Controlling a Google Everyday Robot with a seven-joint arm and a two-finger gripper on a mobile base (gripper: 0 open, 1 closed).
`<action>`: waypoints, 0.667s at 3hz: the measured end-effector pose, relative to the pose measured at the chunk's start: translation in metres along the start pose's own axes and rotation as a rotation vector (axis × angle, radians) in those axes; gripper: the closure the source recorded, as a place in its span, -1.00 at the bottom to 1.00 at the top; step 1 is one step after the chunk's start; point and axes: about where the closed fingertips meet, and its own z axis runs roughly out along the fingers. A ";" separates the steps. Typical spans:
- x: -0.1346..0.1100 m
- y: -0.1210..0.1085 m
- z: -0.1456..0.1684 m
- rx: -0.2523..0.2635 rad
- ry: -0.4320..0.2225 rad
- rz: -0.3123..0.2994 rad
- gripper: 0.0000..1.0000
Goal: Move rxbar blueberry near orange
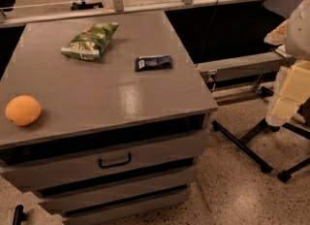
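Note:
The rxbar blueberry [153, 63] is a small flat dark blue bar with a white patch at its left end. It lies on the grey cabinet top [111, 98], right of centre towards the back. The orange [23, 110] sits near the front left edge of the same top, far from the bar. My gripper [283, 105] hangs at the end of the pale arm at the right side of the view. It is off the cabinet, over the floor, well to the right of the bar and holds nothing that I can see.
A green crinkly snack bag [90, 40] lies at the back of the top, left of the bar. The cabinet has drawers with a handle [115, 161] at the front. Black stand legs [242, 146] cross the speckled floor at the right.

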 end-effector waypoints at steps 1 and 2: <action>0.000 0.000 0.000 0.000 0.000 0.000 -1.00; -0.014 -0.023 0.006 0.015 -0.038 -0.012 -1.00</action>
